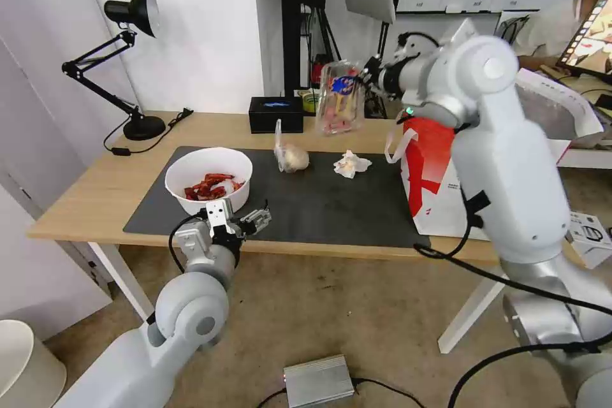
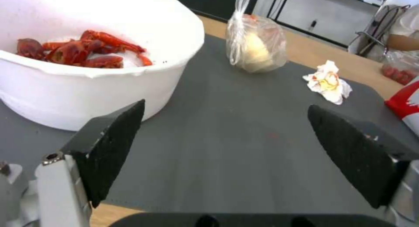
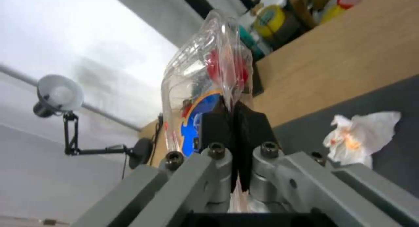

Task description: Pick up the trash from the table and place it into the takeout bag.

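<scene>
Your clear hinged tray (image 1: 340, 97) hangs in the air at upper centre of the head view, above the far edge of the table (image 1: 89, 194), pinched by its thin edge between the closed pads of the right gripper (image 3: 235, 117); red bits show through the plastic. So the step in hand is the carry of this first piece, and you still need to bring it over the open mouth of the takeout bag (image 1: 430, 172), which stands at the right of the dark mat (image 1: 331, 210), before you let go. The grip is on a flimsy lip, so judge the swing as something to take gently. The white bowl (image 1: 208, 178) with its red scraps sits at the left of the mat, the knotted clear bag (image 1: 291, 156) and the crumpled tissue (image 1: 351, 164) near the middle, all three untouched. Your left gripper (image 2: 225, 151) waits low at the near edge of the mat just beside the bowl, its pads spread wide with nothing between them. Your right arm covers most of the bag in the head view, so you cannot see its opening or what lies inside.
</scene>
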Tool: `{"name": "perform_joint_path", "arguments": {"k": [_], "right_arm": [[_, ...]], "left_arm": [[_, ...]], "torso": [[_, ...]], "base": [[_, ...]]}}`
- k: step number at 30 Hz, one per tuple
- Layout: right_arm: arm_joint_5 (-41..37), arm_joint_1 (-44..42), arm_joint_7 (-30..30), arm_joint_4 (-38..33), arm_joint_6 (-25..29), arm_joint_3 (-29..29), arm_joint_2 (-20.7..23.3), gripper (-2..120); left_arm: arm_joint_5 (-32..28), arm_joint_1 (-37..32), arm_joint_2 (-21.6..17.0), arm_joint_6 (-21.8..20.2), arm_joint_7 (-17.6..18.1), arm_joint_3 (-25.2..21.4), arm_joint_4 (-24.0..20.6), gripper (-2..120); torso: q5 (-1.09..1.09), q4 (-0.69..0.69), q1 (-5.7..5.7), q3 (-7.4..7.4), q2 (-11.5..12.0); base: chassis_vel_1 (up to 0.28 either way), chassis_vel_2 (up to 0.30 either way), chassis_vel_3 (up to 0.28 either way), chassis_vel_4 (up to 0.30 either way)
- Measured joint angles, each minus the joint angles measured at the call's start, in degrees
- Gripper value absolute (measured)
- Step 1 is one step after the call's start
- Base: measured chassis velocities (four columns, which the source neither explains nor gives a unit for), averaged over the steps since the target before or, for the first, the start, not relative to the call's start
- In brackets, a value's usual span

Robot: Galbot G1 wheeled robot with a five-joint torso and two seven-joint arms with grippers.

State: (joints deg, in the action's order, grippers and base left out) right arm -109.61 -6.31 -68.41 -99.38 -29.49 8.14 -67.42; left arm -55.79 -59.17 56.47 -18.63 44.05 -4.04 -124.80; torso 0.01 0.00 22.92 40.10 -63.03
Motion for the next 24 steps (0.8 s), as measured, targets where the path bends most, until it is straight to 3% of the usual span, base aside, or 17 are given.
{"name": "perform_joint_path", "arguments": {"k": [8, 10, 24], "right_arm": [[-1.2, 1.7, -0.8, 0.6, 0.6, 0.5, 2.3, 0], [-3.2, 3.7, -1.1, 0.7, 1.1, 1.1, 6.9, 0], [-6.0, 2.6, -2.3, -1.6, 2.2, 5.0, 16.2, 0]], "left_arm": [[0.4, 0.0, 0.5, 0.0, 0.0, 0.3, 0.2, 100], [1.3, -0.2, 1.4, 0.0, 0.1, 0.9, 0.9, 100], [1.8, 0.2, 2.2, 0.0, 0.1, 2.2, 1.5, 100]], "torso": [[0.01, 0.01, 0.00, 0.00, 0.0], [0.01, 0.00, 0.00, 0.00, 0.0], [0.01, -0.01, 0.00, 0.00, 0.0]], "base": [[0.000, 0.000, 0.000, 0.000], [0.000, 0.000, 0.000, 0.000], [0.000, 0.000, 0.000, 0.000]]}}
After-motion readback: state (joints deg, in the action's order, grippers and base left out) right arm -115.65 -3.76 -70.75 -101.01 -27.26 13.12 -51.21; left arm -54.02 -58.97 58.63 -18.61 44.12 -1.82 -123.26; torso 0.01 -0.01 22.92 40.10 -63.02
